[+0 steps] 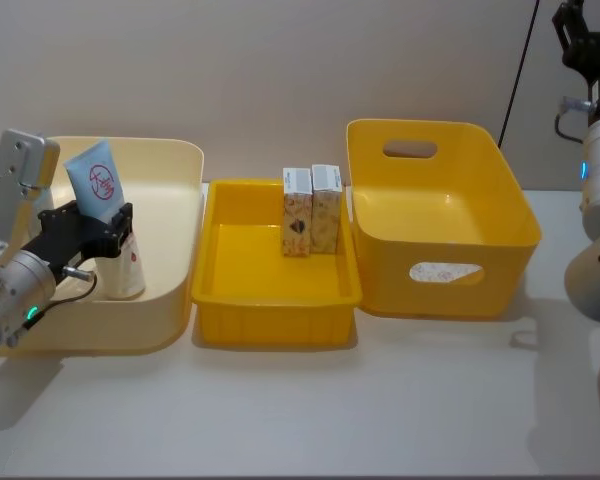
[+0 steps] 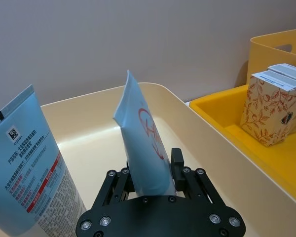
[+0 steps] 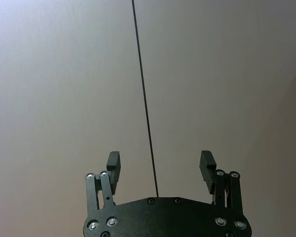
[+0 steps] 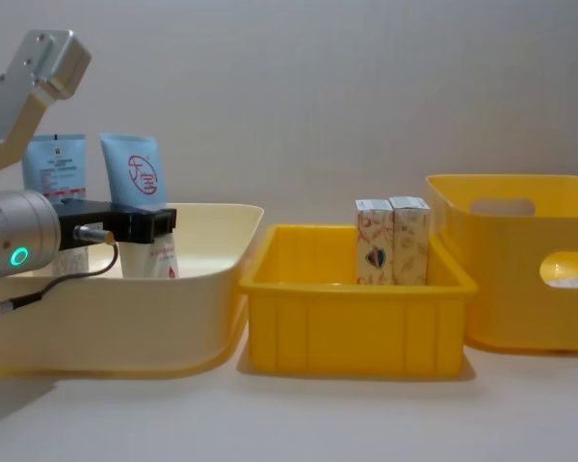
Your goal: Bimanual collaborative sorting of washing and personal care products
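Inside the cream bin (image 1: 170, 180), one squeeze tube (image 1: 98, 182) stands with its long axis vertical, cap down, crimp up, left claw (image 1: 117, 232) clamped on its lower body, second tube (image 4: 53, 164) just beside; right claw (image 3: 160, 165) spread open, high at right.

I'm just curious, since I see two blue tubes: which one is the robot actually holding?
The tube with the red circle logo, clamped in the left gripper's jaws. The other tube, showing small print, stands ungripped beside it.
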`<action>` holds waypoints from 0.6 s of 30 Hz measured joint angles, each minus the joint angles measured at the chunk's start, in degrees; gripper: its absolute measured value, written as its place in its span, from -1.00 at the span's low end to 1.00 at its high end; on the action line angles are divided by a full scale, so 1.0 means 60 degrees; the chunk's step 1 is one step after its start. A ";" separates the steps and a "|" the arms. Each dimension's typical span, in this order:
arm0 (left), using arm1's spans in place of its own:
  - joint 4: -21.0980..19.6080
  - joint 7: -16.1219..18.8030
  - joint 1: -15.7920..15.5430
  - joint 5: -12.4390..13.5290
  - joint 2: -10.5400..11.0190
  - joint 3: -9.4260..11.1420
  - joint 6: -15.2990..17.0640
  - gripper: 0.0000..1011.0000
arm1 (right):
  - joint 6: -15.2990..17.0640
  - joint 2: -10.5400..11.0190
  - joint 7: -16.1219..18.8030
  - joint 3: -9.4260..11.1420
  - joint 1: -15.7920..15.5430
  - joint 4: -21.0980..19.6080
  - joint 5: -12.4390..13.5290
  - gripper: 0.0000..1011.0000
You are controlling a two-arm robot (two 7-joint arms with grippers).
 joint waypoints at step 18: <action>0.0004 0.0001 -0.0005 0.0000 0.0000 0.0000 0.0000 -0.39 | 0.0000 0.0000 0.0000 0.0000 0.0000 0.0000 0.0000 0.98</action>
